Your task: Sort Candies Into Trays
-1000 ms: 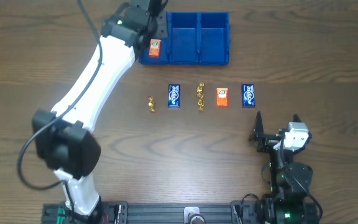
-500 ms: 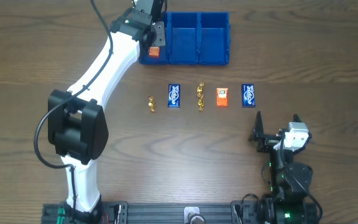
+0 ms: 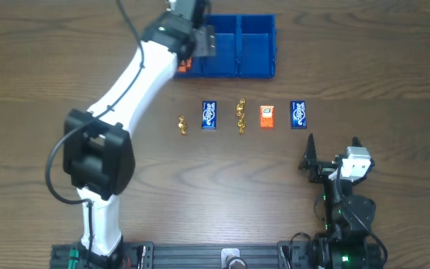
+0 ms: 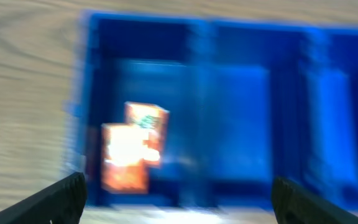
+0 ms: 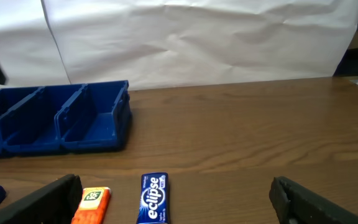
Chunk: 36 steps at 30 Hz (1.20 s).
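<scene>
A blue tray [image 3: 256, 45] with three compartments stands at the table's far side. Two orange packs [image 4: 135, 149] lie in its left compartment, one orange pack [image 3: 184, 66] partly under the arm from above. My left gripper [image 3: 203, 42] hangs over the tray's left part, open and empty [image 4: 179, 208]. In a row nearer me lie a gold candy [image 3: 183, 124], a blue pack [image 3: 209, 114], gold candies [image 3: 240, 116], an orange pack [image 3: 266, 116] and a blue pack [image 3: 298, 114]. My right gripper [image 3: 331, 155] stands open near its base, short of the row [image 5: 179, 214].
The tray's middle and right compartments [image 5: 95, 121] look empty. A white sheet [image 5: 197, 37] hangs behind the table's far edge. Bare wood lies on both sides of the candy row and in front of it.
My left gripper has come down and opened over the orange packs in the left compartment. The right arm and the candy row have not moved.
</scene>
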Motion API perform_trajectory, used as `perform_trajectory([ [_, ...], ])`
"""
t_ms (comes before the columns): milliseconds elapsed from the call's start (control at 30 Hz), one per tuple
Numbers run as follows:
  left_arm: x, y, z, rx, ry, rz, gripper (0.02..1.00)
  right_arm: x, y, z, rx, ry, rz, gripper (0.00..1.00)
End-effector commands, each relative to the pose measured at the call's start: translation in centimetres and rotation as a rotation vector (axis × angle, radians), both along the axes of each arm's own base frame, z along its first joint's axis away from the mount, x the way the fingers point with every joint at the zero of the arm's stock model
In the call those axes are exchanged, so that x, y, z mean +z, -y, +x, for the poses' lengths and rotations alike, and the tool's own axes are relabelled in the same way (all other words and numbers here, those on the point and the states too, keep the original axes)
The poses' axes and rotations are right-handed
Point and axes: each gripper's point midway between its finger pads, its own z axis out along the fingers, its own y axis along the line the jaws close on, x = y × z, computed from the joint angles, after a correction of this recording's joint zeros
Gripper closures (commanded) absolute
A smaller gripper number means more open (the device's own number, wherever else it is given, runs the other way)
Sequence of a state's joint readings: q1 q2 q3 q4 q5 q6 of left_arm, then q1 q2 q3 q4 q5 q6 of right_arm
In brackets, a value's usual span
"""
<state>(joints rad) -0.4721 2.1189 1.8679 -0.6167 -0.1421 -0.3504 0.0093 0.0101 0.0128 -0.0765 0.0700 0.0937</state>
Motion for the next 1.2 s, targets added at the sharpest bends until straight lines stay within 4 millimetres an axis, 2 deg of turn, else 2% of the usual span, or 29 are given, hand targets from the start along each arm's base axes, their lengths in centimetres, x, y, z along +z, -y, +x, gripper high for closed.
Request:
perform_trajectory([
  [33, 2.1, 9.7, -6.2, -0.032, 0.006, -0.069, 0.073, -0.1, 0.0, 0.0, 0.003, 0.003, -0.013, 0.001],
  [133, -0.2, 13.9, -10.0, -0.064, -0.059, -0.084, 0.088, -0.1, 0.0, 0.0, 0.003, 0.003, -0.013, 0.001],
  [200, -1.9, 15.9, -11.9, -0.08, -0.107, -0.099, 0.091, -0.1, 0.0, 0.0, 0.003, 0.003, -0.013, 0.001],
  [267, -3.6, 17.6, -13.5, -0.095, -0.149, -0.108, 0.099, -0.1, 0.0, 0.0, 0.003, 0.002, -0.013, 0.001],
  [367, -5.9, 18.8, -15.0, -0.098, -0.19, -0.097, 0.108, -0.1, 0.0, 0.0, 0.003, 0.003, -0.013, 0.001],
  [567, -9.8, 19.2, -15.7, -0.079, -0.254, -0.078, 0.115, -0.1, 0.0, 0.0, 0.003, 0.002, -0.013, 0.001],
  [900, -11.3, 18.5, -15.1, -0.063, -0.274, -0.063, 0.152, -0.1, 0.0, 0.0, 0.003, 0.002, -0.013, 0.001],
  [1200, -13.8, 18.7, -15.3, -0.064, -0.303, -0.048, 0.178, -0.1, 0.0, 0.0, 0.003, 0.002, -0.013, 0.001],
])
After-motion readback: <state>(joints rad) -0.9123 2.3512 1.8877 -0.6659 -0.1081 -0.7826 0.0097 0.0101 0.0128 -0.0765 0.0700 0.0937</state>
